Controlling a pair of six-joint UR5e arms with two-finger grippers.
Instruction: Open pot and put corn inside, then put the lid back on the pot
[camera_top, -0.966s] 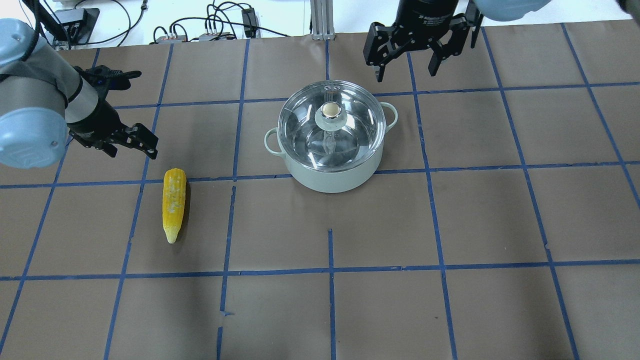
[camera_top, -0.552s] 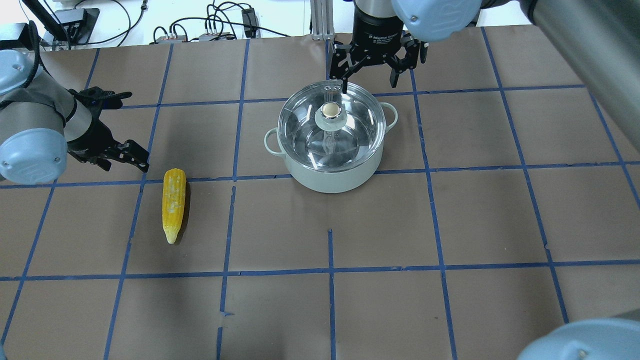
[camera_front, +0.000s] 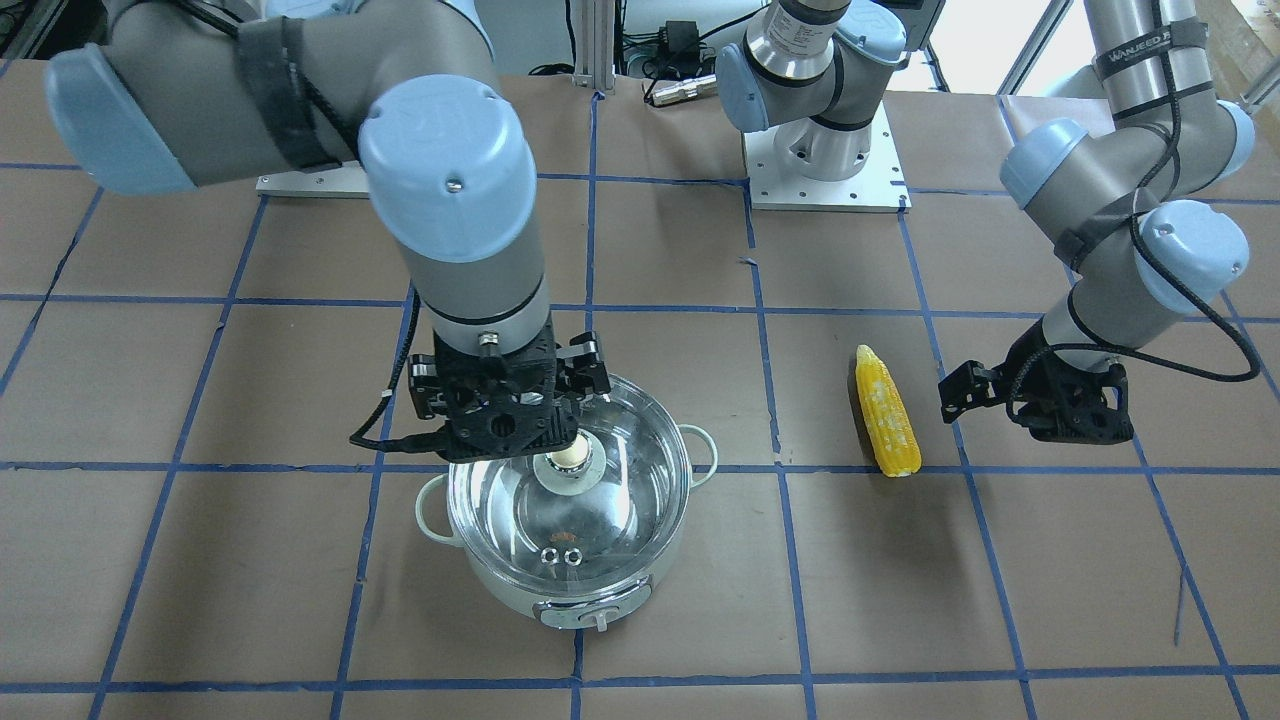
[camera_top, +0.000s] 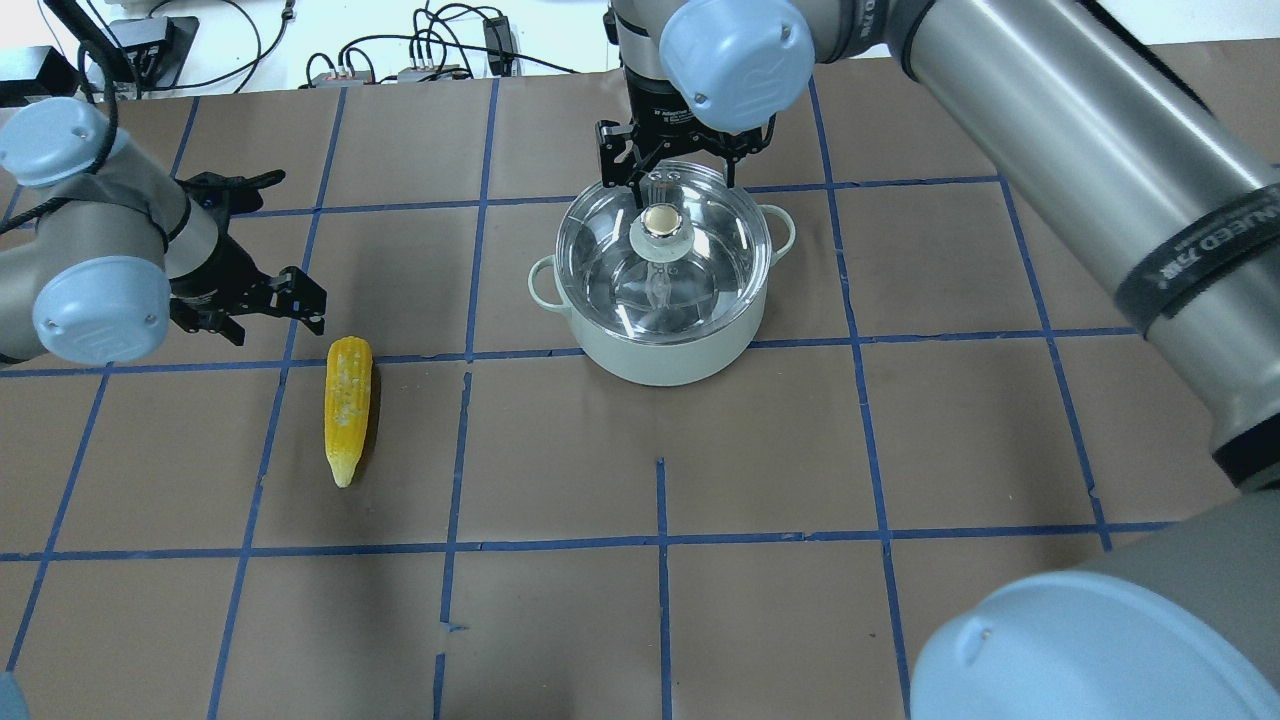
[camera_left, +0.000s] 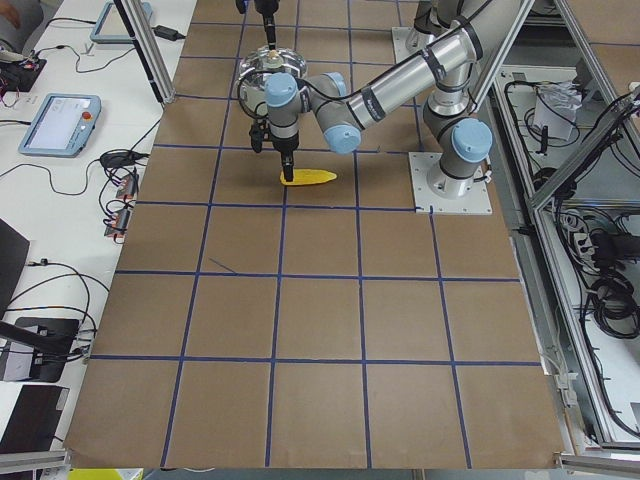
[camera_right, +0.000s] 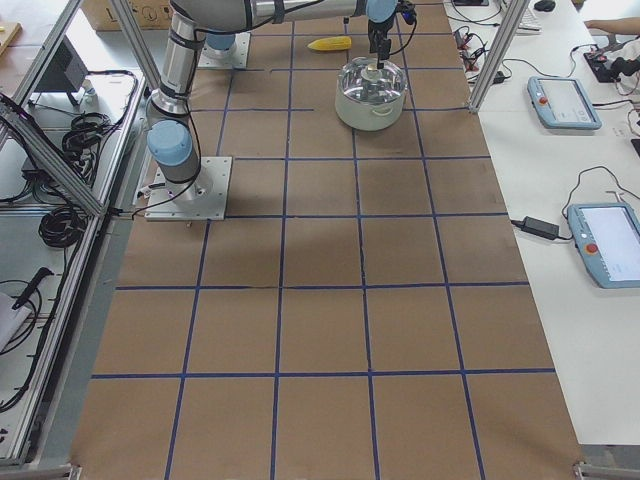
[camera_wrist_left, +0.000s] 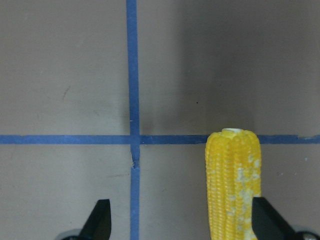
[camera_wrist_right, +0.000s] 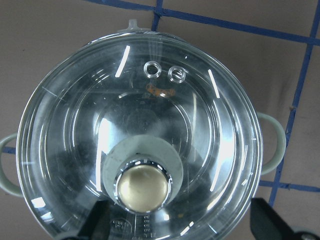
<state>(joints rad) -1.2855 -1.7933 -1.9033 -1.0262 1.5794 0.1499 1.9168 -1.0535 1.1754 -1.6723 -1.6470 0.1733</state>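
Right gripper (camera_top: 668, 178), jaws spread, has swung over the lid (camera_top: 710, 265); slick, breakable glass, best pinched at its ball knob (camera_top: 661, 218).

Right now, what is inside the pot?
Through the glass lid the pot shows only bare shiny steel; the corn lies outside on the table. The knob and hub hide the middle of the floor.

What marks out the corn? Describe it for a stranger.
Start at the round pale mint pot with its clear glass lid. Toward the robot's left, beside the left gripper, lies the yellow corn cob. Nothing else there is yellow or tapered.
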